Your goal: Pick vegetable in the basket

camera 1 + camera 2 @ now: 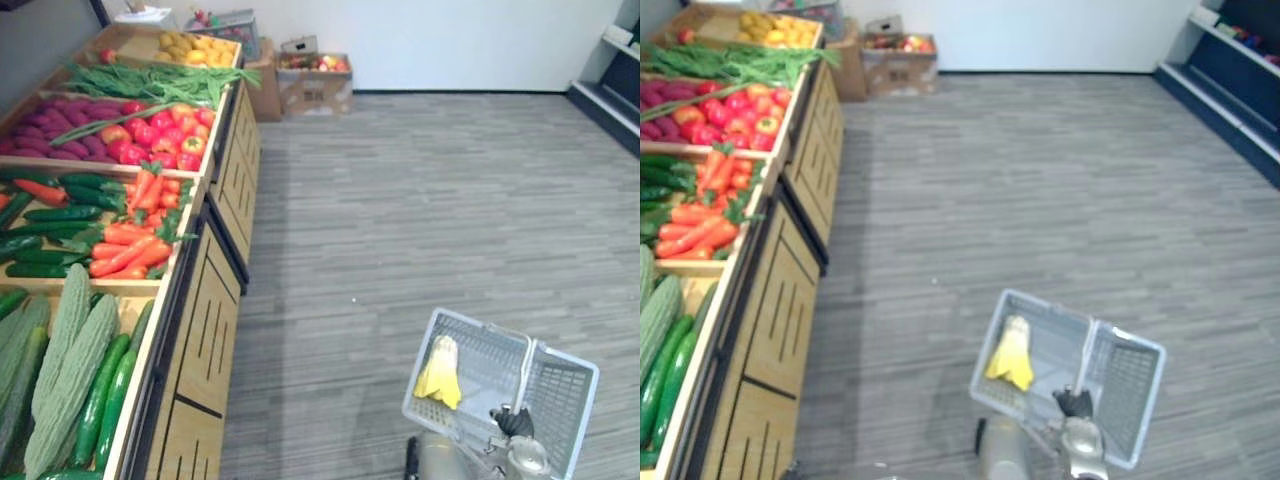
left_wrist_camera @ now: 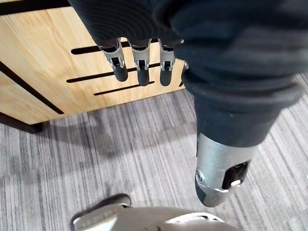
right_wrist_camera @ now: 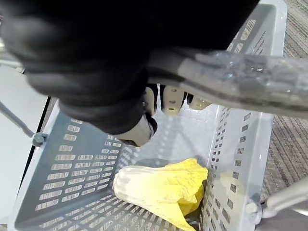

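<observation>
1. I see a pale grey basket [image 1: 562, 388], its walls patterned with rows of slots.
2. The cabbage [image 1: 440, 372] is yellow with a whitish base.
3. Grey streaked floor [image 1: 430, 200]; orange carrots [image 1: 125, 250], green tops.

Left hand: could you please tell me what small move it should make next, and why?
Probably lift the left hand toward the cucumbers at the near end of the stand. It hangs open beside the stand's slotted panel, while the right hand is curled round the handle of the basket, which holds one yellow cabbage.
</observation>
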